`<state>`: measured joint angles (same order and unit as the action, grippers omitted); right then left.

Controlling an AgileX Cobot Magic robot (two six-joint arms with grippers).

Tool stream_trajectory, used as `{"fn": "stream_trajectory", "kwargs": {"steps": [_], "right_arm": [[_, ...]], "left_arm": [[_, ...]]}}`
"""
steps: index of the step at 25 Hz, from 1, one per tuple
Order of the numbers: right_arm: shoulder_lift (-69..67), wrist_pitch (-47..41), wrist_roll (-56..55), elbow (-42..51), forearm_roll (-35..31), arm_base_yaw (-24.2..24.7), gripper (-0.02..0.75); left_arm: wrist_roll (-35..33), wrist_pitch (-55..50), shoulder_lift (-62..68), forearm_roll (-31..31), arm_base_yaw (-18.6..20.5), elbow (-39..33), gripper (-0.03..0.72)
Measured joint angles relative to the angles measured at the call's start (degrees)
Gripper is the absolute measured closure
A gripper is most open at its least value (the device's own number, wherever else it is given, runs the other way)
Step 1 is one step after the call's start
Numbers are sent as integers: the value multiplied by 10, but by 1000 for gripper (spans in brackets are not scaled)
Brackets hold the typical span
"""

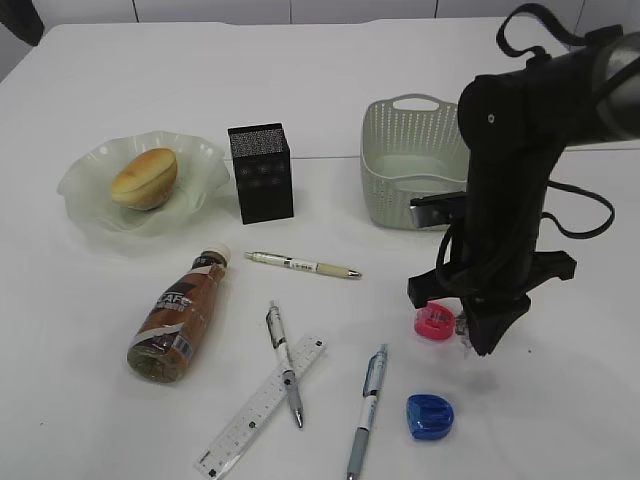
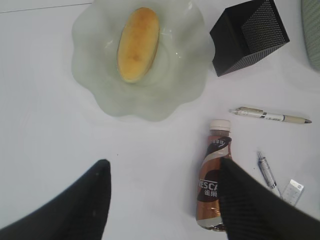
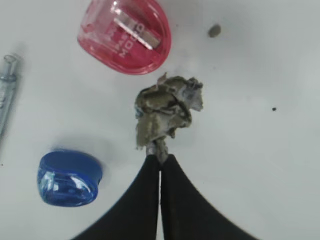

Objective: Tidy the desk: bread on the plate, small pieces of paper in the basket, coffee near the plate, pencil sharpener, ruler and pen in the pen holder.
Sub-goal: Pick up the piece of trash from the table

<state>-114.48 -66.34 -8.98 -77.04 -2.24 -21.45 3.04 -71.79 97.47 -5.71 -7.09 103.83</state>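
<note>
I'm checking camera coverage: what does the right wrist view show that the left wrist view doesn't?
Only the right wrist view: the right gripper shut on a crumpled paper scrap, plus the pink sharpener and blue sharpener. Only the left wrist view: bread on the plate, coffee, pen holder. Both: the white desk.

A large, plain white desk (image 1: 90, 400) fills nearly the whole exterior view under soft, even indoor light that casts only faint shadows. A thin seam line (image 1: 330, 157) crosses the desk from side to side. Beyond the desk's far edge stand pale flat panels (image 1: 210, 9) split by narrow dark vertical gaps; a blurred dark shape (image 1: 20, 18) sits past its far-left corner.
</note>
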Motion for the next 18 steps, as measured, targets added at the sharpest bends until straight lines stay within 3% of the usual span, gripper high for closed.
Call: {"fn": "stream_trajectory", "kwargs": {"steps": [11, 18], "right_arm": [[23, -12, 0, -4, 6, 0, 753], [23, -26, 0, -93, 12, 0, 753]], "left_arm": [[0, 0, 0, 0, 0, 0, 201], [0, 0, 0, 1, 0, 0, 201]]}}
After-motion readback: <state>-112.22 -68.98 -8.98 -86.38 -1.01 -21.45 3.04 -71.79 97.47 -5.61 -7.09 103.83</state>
